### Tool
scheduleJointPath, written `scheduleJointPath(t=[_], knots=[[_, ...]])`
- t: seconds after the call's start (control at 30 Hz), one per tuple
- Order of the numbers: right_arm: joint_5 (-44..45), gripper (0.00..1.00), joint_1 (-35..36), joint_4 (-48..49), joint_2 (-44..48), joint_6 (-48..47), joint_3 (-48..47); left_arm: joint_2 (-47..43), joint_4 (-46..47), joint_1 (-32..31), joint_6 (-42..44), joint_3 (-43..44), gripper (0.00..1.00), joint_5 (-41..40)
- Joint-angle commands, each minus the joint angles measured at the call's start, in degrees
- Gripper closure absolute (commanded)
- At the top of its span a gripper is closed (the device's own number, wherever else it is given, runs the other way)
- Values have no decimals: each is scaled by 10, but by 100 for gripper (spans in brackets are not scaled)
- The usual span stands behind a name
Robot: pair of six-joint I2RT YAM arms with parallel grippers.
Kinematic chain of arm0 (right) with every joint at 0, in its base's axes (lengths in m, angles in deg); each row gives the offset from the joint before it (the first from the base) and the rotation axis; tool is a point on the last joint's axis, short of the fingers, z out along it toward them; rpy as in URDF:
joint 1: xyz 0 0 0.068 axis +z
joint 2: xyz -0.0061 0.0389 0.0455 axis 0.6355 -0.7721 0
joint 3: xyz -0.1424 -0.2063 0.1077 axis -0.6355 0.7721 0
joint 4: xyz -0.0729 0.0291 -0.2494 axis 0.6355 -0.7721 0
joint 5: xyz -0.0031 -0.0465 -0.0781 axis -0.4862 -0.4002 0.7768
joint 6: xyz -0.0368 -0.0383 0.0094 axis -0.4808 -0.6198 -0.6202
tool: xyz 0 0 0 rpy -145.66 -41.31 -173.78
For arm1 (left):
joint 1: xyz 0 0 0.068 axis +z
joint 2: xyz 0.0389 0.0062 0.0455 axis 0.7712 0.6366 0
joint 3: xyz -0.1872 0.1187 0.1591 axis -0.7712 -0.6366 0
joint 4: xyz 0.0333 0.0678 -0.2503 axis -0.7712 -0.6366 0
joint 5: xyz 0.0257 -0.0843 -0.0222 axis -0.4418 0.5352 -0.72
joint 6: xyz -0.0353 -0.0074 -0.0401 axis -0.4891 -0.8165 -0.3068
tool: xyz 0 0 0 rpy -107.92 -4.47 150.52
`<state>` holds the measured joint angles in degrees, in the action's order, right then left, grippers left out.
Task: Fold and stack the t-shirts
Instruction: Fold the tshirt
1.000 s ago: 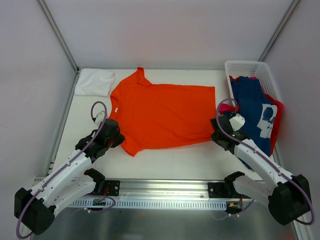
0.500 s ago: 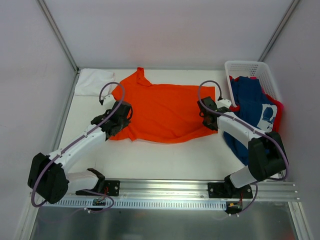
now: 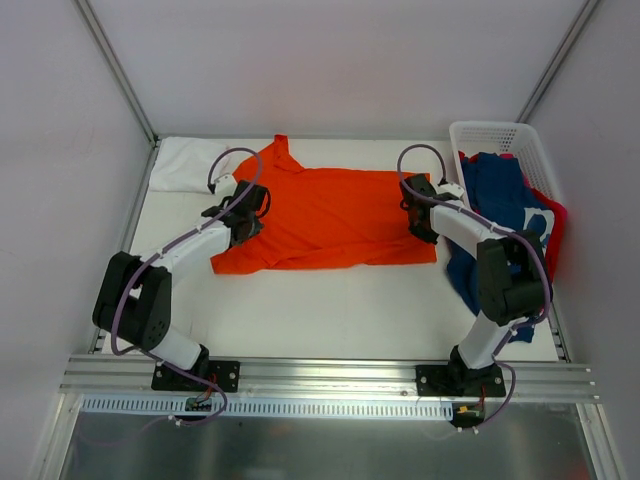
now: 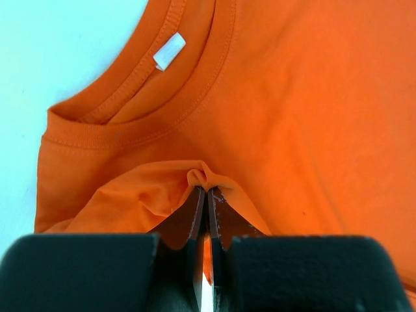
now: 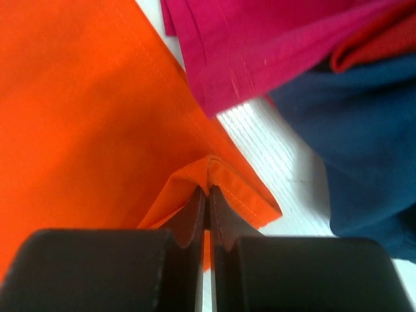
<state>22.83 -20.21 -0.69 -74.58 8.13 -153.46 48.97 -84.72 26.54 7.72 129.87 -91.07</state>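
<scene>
The orange t-shirt [image 3: 330, 215] lies in the middle of the table with only a strip along its near edge folded back so far. My left gripper [image 3: 246, 212] is shut on a pinch of orange cloth [image 4: 203, 177] just below the collar [image 4: 140, 97]. My right gripper [image 3: 421, 222] is shut on the shirt's hem corner [image 5: 224, 177] at its right end. A folded white t-shirt [image 3: 180, 165] lies at the back left. The navy t-shirt [image 3: 505, 215] with white print and the pink-red t-shirt [image 5: 260, 39] hang out of the basket at right.
The white lattice basket [image 3: 497, 137] stands at the back right, close beside my right gripper. Metal frame posts and grey walls close the table at left, right and back. The rail with both arm bases runs along the near edge.
Both grippers have carried the shirt's near edge away from the arm bases, over the shirt toward the back. The shirt went from spread flat to partly folded lengthwise.
</scene>
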Motion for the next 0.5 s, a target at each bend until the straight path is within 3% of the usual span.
scheduleJointPath(t=[0.0, 0.47], knots=[[3, 100, -13, -2, -15, -10, -33, 20, 34, 12, 19, 30, 100, 12], [-27, 100, -35, 4, -66, -16, -87, 85, 57, 36, 81, 115, 100, 18]])
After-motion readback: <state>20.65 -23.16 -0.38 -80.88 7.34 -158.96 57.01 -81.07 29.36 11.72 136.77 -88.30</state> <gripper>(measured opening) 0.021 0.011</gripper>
